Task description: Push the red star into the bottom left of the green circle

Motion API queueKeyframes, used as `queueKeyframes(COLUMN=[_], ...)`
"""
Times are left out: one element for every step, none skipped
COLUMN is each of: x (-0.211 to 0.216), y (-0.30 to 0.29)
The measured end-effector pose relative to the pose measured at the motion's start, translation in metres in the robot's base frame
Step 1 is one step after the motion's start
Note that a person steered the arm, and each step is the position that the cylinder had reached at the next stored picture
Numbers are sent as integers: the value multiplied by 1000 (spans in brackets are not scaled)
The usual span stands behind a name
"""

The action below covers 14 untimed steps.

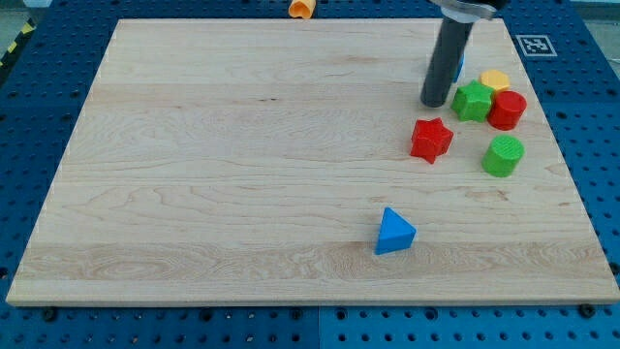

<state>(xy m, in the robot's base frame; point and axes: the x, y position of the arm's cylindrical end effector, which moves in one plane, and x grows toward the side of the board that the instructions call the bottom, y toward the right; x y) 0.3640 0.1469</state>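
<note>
The red star [431, 139] lies on the wooden board at the view's right. The green circle [503, 155] sits to its right, a little lower, with a gap between them. My tip [434, 103] rests on the board just above the red star, slightly to its upper side, and left of a green star [473, 101]. The rod rises from the tip toward the view's top.
A red circle [507, 111] touches the green star's right side, with a yellow block [495, 79] above them. A blue block [460, 66] is partly hidden behind the rod. A blue triangle [393, 233] lies lower down. An orange block [301, 9] sits at the board's top edge.
</note>
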Motion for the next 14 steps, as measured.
queueKeyframes(x=[29,78,103,60,88,177,226,186,138,114,101,129,148,148], y=[-21,-20,33,-3,-49,-40,14,85,133,146,146,134,105,59])
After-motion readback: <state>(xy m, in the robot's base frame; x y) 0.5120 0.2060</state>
